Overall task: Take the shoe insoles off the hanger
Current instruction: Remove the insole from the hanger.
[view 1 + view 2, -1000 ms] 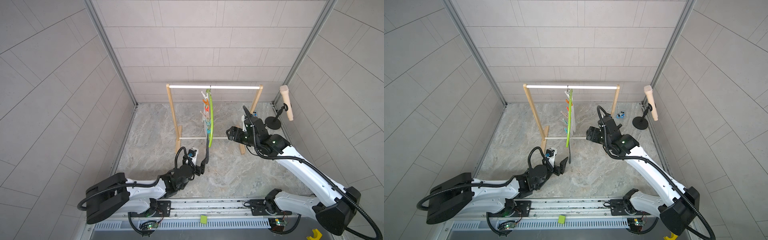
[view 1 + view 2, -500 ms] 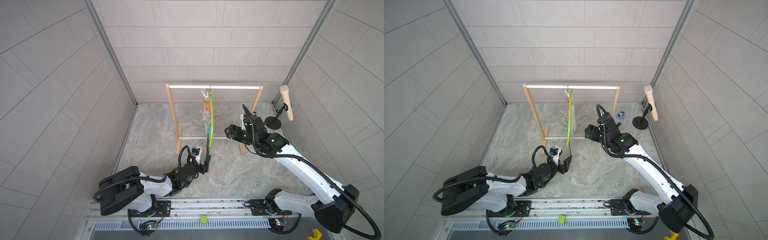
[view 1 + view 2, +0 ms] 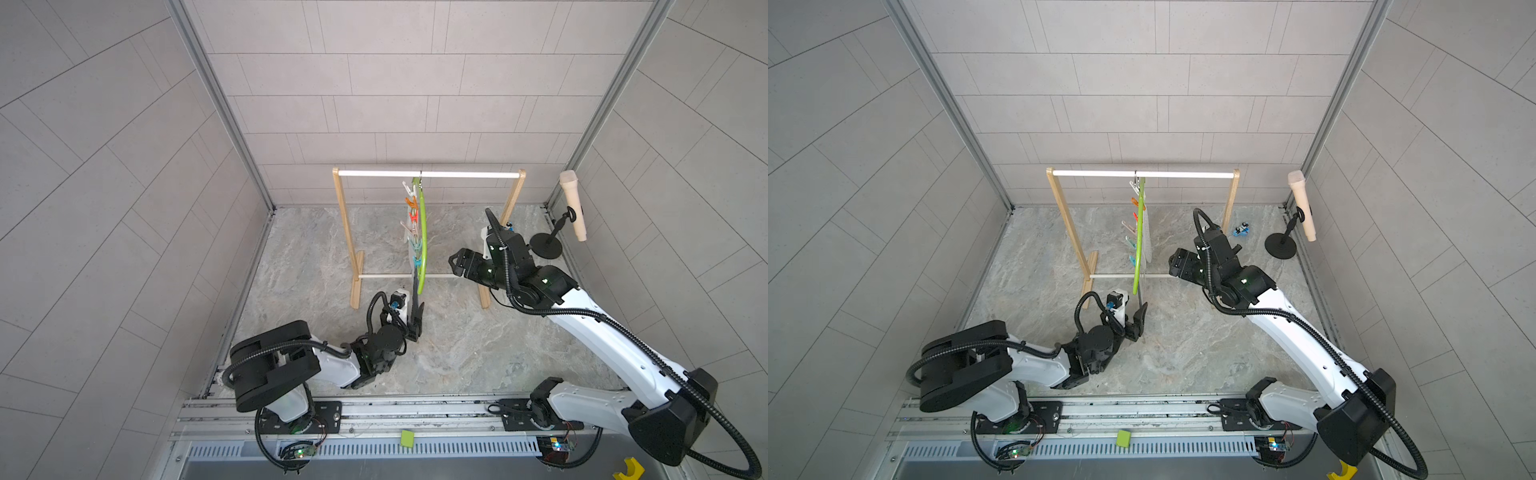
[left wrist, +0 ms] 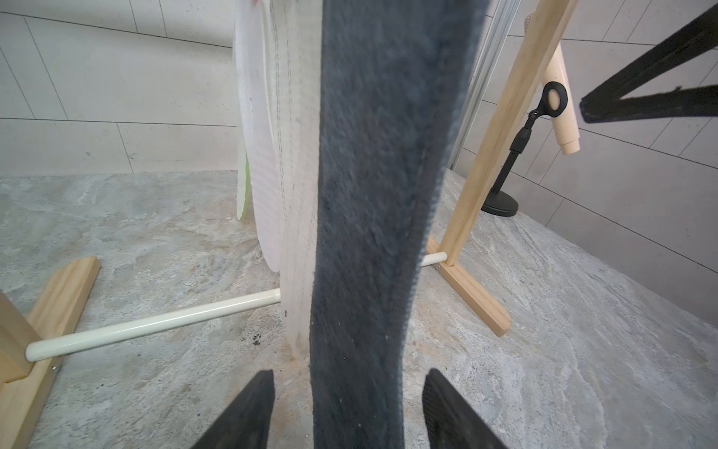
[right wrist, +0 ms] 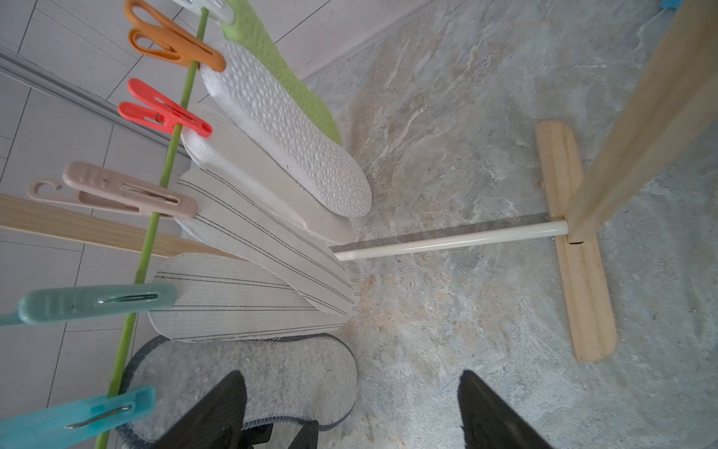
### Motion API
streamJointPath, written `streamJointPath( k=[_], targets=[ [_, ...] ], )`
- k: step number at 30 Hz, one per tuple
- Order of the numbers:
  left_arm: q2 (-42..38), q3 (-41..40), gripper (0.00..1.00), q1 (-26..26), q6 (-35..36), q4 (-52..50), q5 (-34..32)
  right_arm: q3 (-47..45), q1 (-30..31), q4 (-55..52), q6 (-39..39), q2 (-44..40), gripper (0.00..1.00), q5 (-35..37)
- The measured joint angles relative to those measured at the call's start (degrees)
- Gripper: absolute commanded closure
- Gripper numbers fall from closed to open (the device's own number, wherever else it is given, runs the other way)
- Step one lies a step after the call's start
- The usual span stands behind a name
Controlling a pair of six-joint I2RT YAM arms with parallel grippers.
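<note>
You had not freed any insole yet: all the shoe insoles (image 5: 272, 248) hung pinned below the hanger (image 3: 423, 245). Your left tool (image 4: 347, 374) stood open around the dark insole (image 4: 380, 194), at its end farthest from the hanger. Your right tool (image 5: 351, 375) stood open beside the hanger.

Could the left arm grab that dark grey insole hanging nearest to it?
Probably yes: the dark grey insole hangs right between its open fingers, with nothing else in the gap.
</note>
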Motion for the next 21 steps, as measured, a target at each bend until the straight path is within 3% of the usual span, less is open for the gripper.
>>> streamJointPath(
  k=[7,12,21],
  targets=[
    [0.8,0.0,0.45,0.0,2.3,1.2,-3.1,0.0,0.0,0.0,0.0,1.0,0.13,-0.8],
    [0.8,0.0,0.59,0.0,3.6,2.0,-5.4,0.0,0.0,0.0,0.0,1.7,0.14,-1.7],
    [0.0,0.0,0.71,0.2,5.9,2.0,-8.1,2.5,0.0,0.2,0.6,3.9,0.17,-4.5]
  ],
)
